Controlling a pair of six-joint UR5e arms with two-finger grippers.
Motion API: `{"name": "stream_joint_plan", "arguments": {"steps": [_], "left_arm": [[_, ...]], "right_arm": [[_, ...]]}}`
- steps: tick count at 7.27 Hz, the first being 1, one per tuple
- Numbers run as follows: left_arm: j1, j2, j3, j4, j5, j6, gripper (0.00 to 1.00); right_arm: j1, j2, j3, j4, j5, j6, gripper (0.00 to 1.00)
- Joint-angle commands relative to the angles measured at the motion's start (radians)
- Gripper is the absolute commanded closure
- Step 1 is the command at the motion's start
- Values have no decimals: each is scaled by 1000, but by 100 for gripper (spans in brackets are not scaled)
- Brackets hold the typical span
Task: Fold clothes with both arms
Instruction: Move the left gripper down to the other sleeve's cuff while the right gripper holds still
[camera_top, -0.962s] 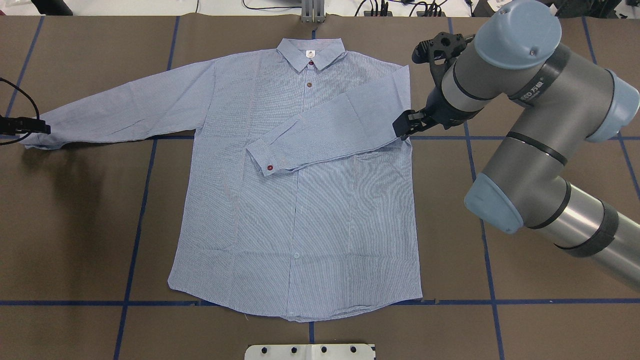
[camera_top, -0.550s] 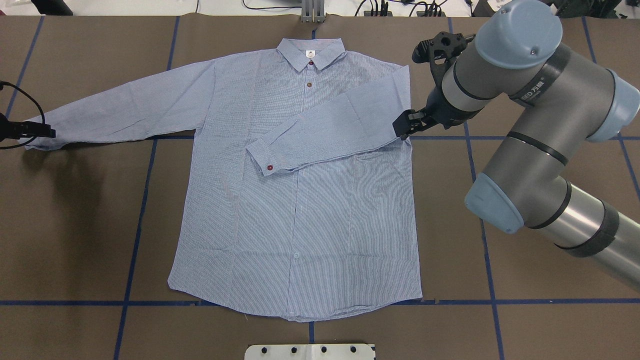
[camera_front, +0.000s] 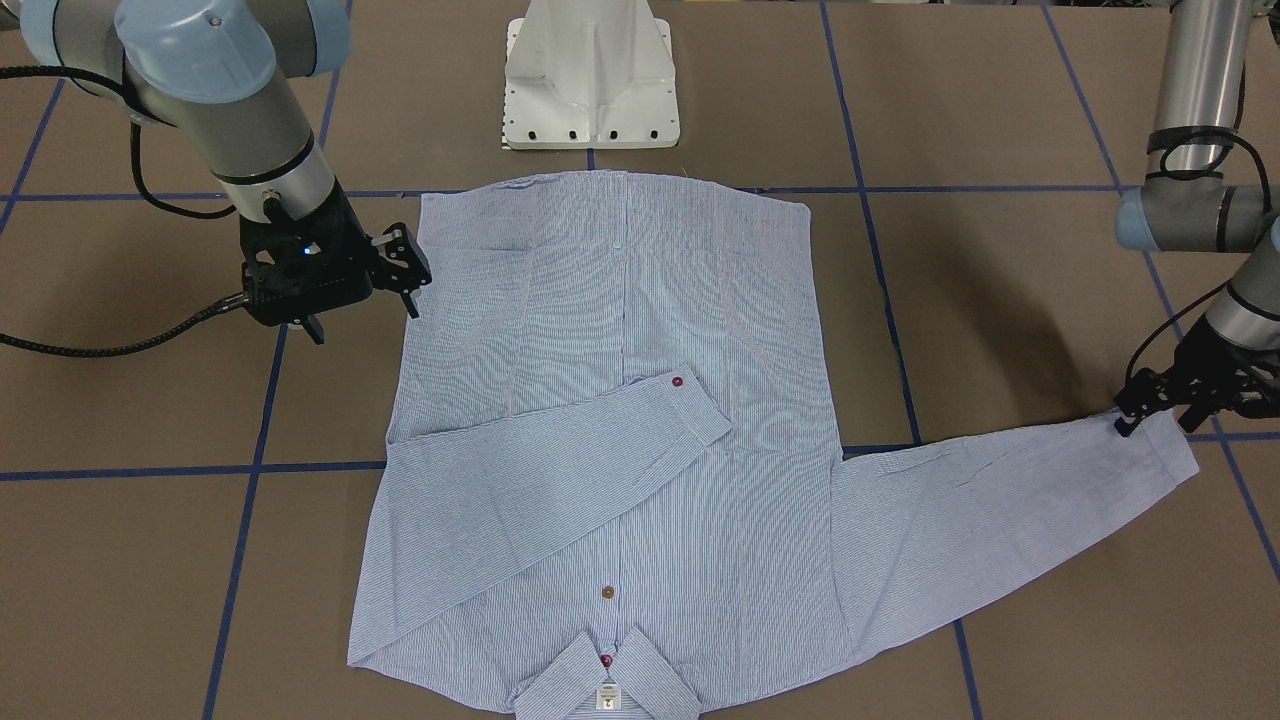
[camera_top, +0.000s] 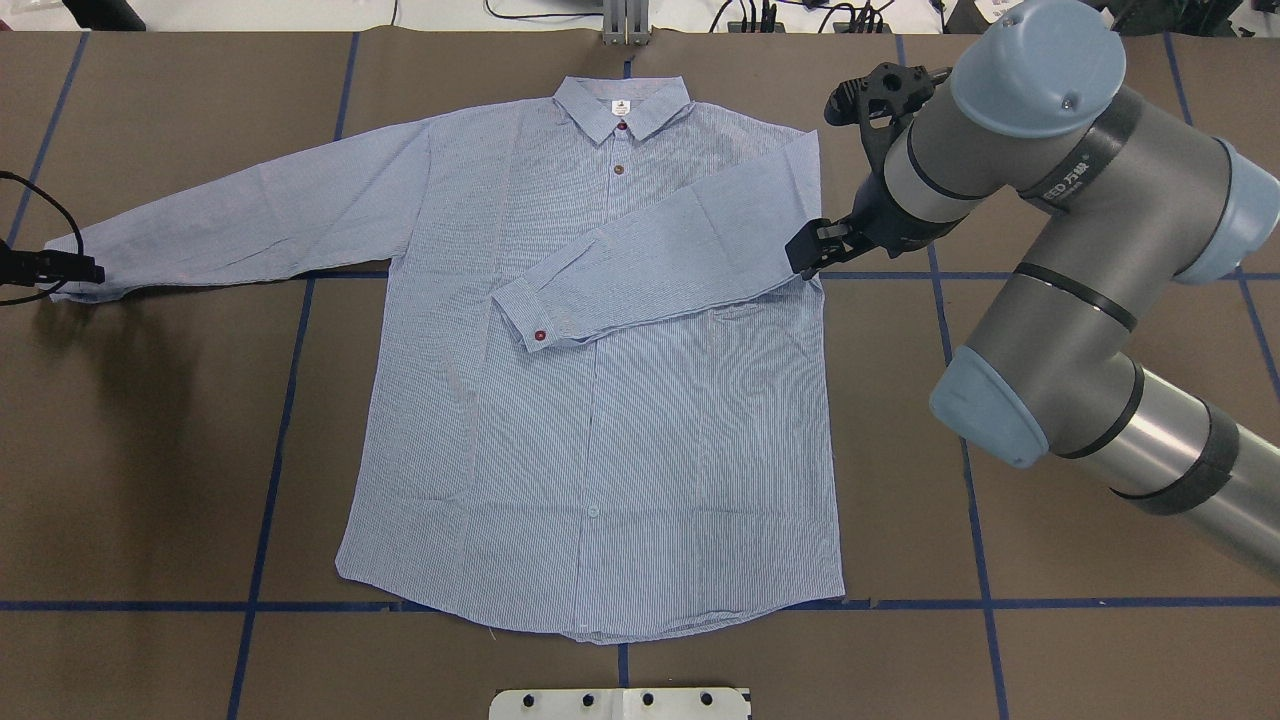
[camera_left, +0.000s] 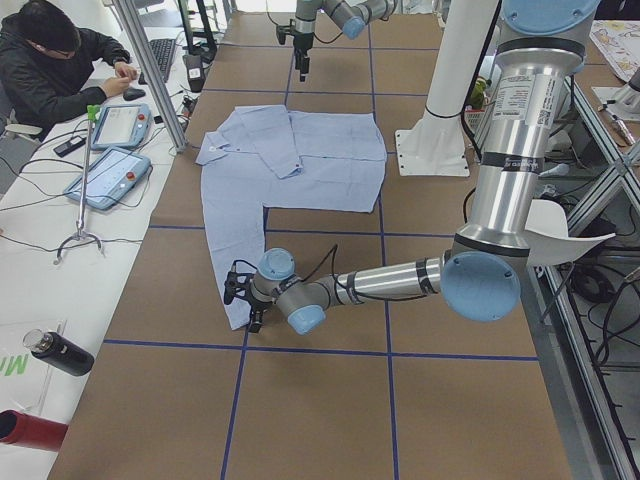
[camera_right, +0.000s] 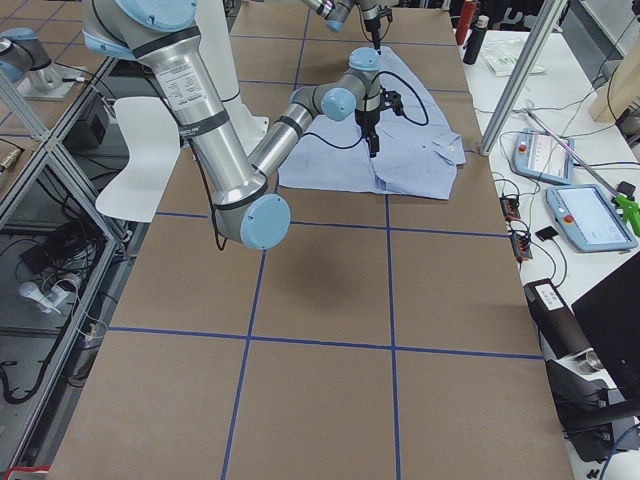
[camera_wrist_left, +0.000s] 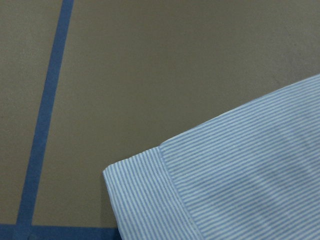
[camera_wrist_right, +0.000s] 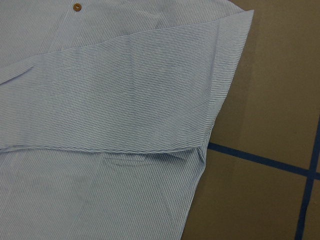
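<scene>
Brown surface (camera_top: 150, 450) gridded with blue tape (camera_top: 281, 450) carries the striped light blue shirt (camera_top: 600, 450), spread flat, with its collar (camera_top: 622, 105) away from the robot and one sleeve (camera_top: 680, 250) folded across its chest. Right pincer (camera_top: 806, 255) hangs beside that fold, fingers apart. Left pincer (camera_front: 1155, 420) sits at the outstretched sleeve's cuff (camera_wrist_left: 150, 200), fingers apart.

The overhead view's left edge cuts off the left gripper (camera_top: 80, 268), and whether its fingers (camera_front: 1124, 424) pinch the cuff (camera_wrist_left: 137, 195) of the shirt (camera_top: 600, 430) is too small to tell. The folded sleeve (camera_wrist_right: 115, 95) hides most of the chest pocket (camera_wrist_right: 129, 162). Neither wrist view shows fingers, and the front view's lower edge crops the collar (camera_front: 560, 685).
</scene>
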Motion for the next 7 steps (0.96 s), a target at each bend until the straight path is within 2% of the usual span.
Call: {"name": "stream_joint_plan", "arguments": {"steps": [1, 2, 4, 7], "left_arm": [[-2, 2, -3, 0, -2, 0, 39], [-3, 2, -18, 3, -2, 0, 65], [-6, 23, -67, 10, -10, -1, 100], [-6, 40, -116, 10, -11, -9, 100]], "right_arm": [[0, -2, 0, 0, 0, 0, 0], [0, -2, 0, 0, 0, 0, 0], [0, -11, -3, 3, 0, -3, 0], [0, -15, -3, 3, 0, -3, 0]]}}
